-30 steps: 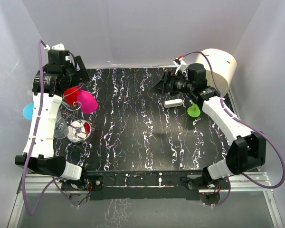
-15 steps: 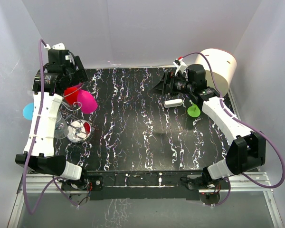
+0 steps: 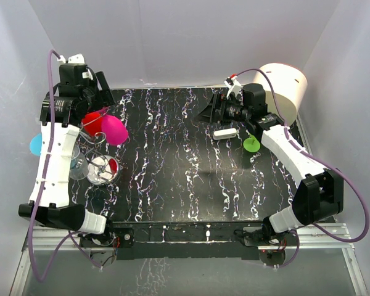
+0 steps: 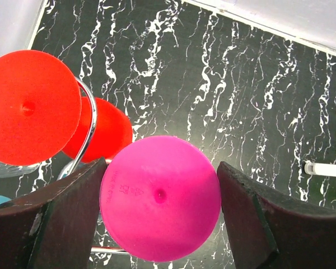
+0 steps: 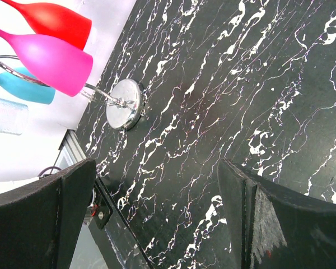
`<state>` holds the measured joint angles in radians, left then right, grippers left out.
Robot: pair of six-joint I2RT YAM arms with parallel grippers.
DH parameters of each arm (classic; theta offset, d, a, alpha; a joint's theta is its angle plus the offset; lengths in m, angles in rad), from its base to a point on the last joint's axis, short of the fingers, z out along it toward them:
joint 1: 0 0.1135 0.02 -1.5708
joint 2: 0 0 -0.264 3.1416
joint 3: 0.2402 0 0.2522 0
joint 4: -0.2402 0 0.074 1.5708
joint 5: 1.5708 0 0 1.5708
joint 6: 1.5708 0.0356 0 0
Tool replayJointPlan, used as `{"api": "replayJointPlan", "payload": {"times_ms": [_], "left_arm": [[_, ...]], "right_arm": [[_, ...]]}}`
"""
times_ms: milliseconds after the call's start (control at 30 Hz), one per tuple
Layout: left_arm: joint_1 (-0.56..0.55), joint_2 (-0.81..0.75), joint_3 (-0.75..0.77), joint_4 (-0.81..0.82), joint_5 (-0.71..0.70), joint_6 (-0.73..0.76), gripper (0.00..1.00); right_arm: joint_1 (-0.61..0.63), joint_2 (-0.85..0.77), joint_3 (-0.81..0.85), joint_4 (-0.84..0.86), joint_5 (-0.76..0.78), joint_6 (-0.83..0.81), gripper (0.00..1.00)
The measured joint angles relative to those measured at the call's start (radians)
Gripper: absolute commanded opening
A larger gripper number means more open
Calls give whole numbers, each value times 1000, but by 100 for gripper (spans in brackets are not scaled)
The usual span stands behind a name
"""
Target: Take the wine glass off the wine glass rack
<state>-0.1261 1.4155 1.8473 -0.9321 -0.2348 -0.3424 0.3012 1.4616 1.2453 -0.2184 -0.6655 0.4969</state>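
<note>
Since a second ago, the left end effector (image 4: 159,196) has narrowed its still-parted fingers around the pink wine glass (image 4: 161,197).

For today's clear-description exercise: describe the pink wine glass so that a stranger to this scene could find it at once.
Start at the wine glass rack, the silver wire stand on the table's left side. Several glasses hang upside down from it; the pink wine glass hangs on the side toward the table's middle, between the left gripper's fingers. It alone is magenta; its neighbours are red, blue and clear.

Bright, even overhead light with soft shadows; the rack's base disc (image 5: 123,103) glares, near gripper edges blur.
</note>
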Motion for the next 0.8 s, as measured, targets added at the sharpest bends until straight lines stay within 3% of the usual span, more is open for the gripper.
{"api": "replayJointPlan", "payload": {"times_ms": [200,800], "left_arm": [[0,-6,0,10,40,15,59],[1,-127,-75,24,140,76,57]], "right_arm": [[0,0,0,1,0,2,89],[0,0,0,13,-13,10,89]]}}
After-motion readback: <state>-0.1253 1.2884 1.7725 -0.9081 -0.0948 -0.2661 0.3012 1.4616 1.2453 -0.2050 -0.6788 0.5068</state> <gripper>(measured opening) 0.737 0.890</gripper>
